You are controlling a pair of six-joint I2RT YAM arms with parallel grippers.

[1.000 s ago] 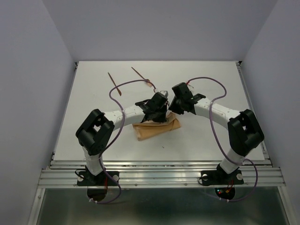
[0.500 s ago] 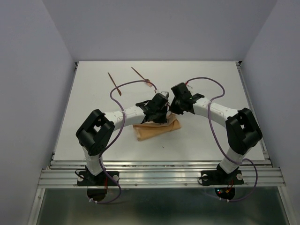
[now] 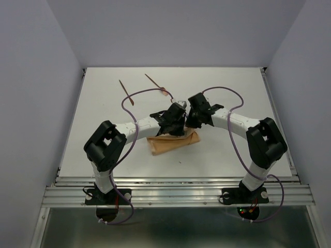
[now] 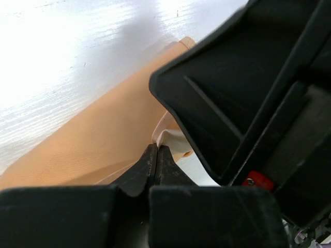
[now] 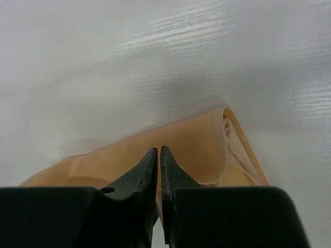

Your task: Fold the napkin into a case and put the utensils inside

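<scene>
Swung inward, the right hand [image 5: 158, 151] hovers, fingers drawn together, over the folded napkin [image 5: 191, 137]; the left hand [image 4: 155, 148], fingers pressed together, crowds beside it.

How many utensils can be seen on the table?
2. One utensil lies far back, left of centre; the other utensil lies just right of it. Both are apart from the napkin.

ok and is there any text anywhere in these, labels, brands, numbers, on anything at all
None can be read.
The folded napkin, the utensils and the table are plain.
The red tab in the left wrist view shows no print.
Any marking on the right arm's base is too small to tell.
</scene>
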